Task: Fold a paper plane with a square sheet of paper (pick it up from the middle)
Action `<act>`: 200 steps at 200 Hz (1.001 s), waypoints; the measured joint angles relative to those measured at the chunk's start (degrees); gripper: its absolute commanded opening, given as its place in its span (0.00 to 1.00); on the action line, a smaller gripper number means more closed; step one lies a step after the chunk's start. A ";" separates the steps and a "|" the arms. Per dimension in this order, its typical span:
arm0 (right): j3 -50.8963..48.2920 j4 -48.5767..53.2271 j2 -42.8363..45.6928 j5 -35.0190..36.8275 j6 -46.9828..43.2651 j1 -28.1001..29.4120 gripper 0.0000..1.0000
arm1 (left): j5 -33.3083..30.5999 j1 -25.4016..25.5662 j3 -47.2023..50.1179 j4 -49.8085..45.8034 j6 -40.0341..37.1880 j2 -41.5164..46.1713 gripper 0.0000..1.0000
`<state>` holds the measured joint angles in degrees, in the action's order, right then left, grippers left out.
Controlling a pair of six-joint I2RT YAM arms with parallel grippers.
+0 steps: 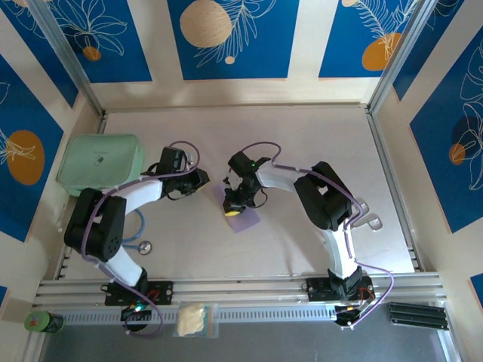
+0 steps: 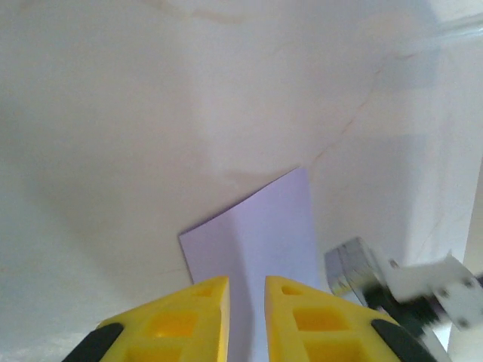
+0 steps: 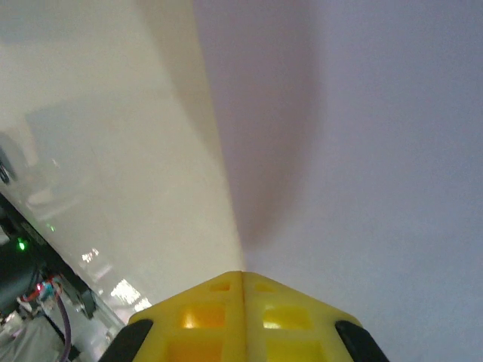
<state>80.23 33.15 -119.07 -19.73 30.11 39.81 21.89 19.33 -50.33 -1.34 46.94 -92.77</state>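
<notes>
Square sheet of paper (image 2: 260, 234), visibly creased

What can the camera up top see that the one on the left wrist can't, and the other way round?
Overhead adds the mint-green box, both whole arms, and the right gripper down on the lilac paper. The left wrist view adds the paper's crease up close, past the left gripper, fingers slightly parted. Both share the paper and the pale table.

The left pincer (image 2: 246, 285) hides the near edge of the square sheet of paper (image 2: 264, 226).
</notes>
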 measured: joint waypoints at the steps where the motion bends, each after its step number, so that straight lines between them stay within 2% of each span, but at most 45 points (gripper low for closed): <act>1: 0.22 -0.07 -0.07 0.02 0.04 -0.11 0.00 | -0.11 0.07 -0.04 -0.02 0.00 0.07 0.20; 23: 2.86 -1.40 -1.14 0.22 -0.17 -1.44 0.00 | -1.42 2.71 -0.63 0.07 0.02 -0.63 0.17; 54: 4.96 -2.47 -2.58 -0.02 -0.83 -2.71 0.00 | -0.52 4.76 -0.63 2.14 1.73 -6.16 0.10; 88: 3.80 -3.28 -2.64 -1.44 -0.98 -2.73 0.00 | 0.15 5.03 -0.66 2.93 3.48 -10.05 0.07; 200: -3.43 -3.96 -0.63 -4.15 0.31 -0.39 0.00 | 0.11 5.22 -0.63 5.05 5.35 -11.54 0.03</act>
<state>76.79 29.19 -119.70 -23.88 30.41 39.42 22.00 24.56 -50.96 3.70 52.29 -104.31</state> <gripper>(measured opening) 0.048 0.061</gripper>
